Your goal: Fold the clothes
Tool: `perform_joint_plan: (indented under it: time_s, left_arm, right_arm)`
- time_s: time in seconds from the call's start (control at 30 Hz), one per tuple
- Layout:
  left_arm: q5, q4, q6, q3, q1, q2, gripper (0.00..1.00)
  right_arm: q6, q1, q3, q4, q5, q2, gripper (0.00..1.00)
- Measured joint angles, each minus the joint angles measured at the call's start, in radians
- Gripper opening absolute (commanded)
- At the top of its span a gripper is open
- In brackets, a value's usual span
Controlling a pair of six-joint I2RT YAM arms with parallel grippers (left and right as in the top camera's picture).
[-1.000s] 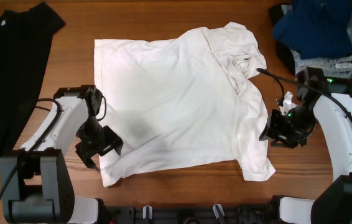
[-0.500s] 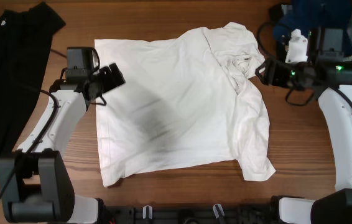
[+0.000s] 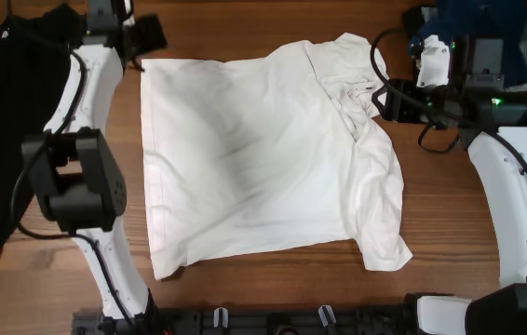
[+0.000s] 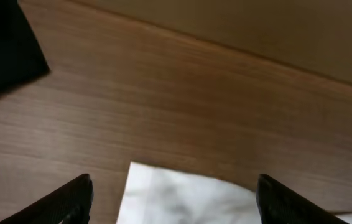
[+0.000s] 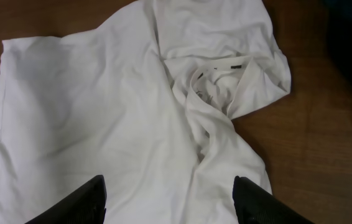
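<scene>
- The white T-shirt (image 3: 263, 158) lies spread mid-bench (image 3: 245, 23), no lettering showing, with its hem toward the left edge and its collar bunched toward the far right corner; its outline is unchanged from a second ago
- The left gripper (image 3: 147, 35) has swung from the shirt's near hem corner to its far hem corner, jaws spread and empty
- The right gripper (image 3: 386, 100) has moved from the near sleeve to beside the collar, jaws likewise released
- No fold is made yet; both arms seem to be lining up for a first grasp along the far side
</scene>
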State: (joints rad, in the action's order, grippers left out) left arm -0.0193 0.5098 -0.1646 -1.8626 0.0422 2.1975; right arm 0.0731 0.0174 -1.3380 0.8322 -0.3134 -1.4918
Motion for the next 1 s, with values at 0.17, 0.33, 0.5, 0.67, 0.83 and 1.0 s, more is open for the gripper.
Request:
perform_joint_plan:
  time_s: [0.17, 0.33, 0.5, 0.67, 0.83, 1.0]
  left_arm:
    - [0.015, -0.005, 0.029, -0.025, 0.0, 0.074, 0.79]
    - [0.021, 0.022, 0.033, -0.025, 0.0, 0.13, 0.77]
    - [0.022, 0.026, 0.033, -0.025, 0.0, 0.148, 0.77]
    - [0.022, 0.032, 0.033, -0.025, -0.002, 0.183, 0.73]
    - [0.026, 0.026, 0.041, -0.025, -0.014, 0.206, 0.48]
    - [0.027, 0.019, 0.048, -0.025, -0.026, 0.206, 0.38]
  right_arm:
    - [0.0, 0.0, 0.0, 0.0, 0.0, 0.0, 0.66]
    - [0.0, 0.0, 0.0, 0.006, 0.0, 0.0, 0.66]
    - [-0.011, 0.0, 0.0, 0.039, 0.001, 0.0, 0.66]
    - [-0.016, 0.0, 0.0, 0.045, 0.001, 0.0, 0.66]
    - [-0.019, 0.0, 0.0, 0.05, 0.001, 0.0, 0.66]
    - [-0.019, 0.0, 0.0, 0.065, 0.001, 0.0, 0.66]
